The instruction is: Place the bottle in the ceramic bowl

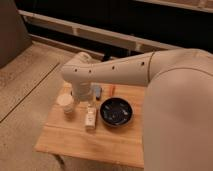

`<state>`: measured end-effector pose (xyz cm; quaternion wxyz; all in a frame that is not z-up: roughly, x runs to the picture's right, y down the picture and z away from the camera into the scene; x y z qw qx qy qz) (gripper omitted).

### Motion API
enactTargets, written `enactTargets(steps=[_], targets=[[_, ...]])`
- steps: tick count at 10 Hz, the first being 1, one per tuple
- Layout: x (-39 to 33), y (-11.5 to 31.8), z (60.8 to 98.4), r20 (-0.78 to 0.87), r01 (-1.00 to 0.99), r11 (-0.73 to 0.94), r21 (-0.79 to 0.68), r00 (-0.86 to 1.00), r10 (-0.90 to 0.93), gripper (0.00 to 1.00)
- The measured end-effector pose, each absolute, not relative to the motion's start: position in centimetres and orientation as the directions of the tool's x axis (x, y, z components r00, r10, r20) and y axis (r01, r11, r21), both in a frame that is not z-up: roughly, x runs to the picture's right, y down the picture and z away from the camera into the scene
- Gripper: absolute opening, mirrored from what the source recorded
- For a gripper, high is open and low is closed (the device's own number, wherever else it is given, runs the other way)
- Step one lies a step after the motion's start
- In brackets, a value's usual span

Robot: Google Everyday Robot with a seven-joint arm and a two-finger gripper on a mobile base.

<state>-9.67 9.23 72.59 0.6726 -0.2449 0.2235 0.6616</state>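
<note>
The ceramic bowl [106,113] sat on the wooden table [95,146], with nothing in it. The bottle [90,120] was on the table just left of the bowl, outside it and close to its rim. The end effector [88,104] hung from the white arm [115,70] left of the bowl, directly over the bottle's top; whether it was apart, together or clamped on the bottle could not be told. A cream paper cup [66,105] stood farther left of the bowl, and a blue-grey block [97,91] lay behind the bowl's left side.
</note>
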Motion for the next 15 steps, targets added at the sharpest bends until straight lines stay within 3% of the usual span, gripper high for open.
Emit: enactTargets(steps=[3, 8, 15], targets=[[-9.1, 10.2, 74.4, -0.639, -0.998, -0.034, -0.044, 0.002, 0.769, 0.65], [-9.5, 7.5, 76.7, -0.53, -0.994, 0.006, -0.106, 0.062, 0.846, 0.65], [-9.4, 9.3, 79.8, -0.57, -0.99, -0.007, -0.144, 0.077, 0.818, 0.65]])
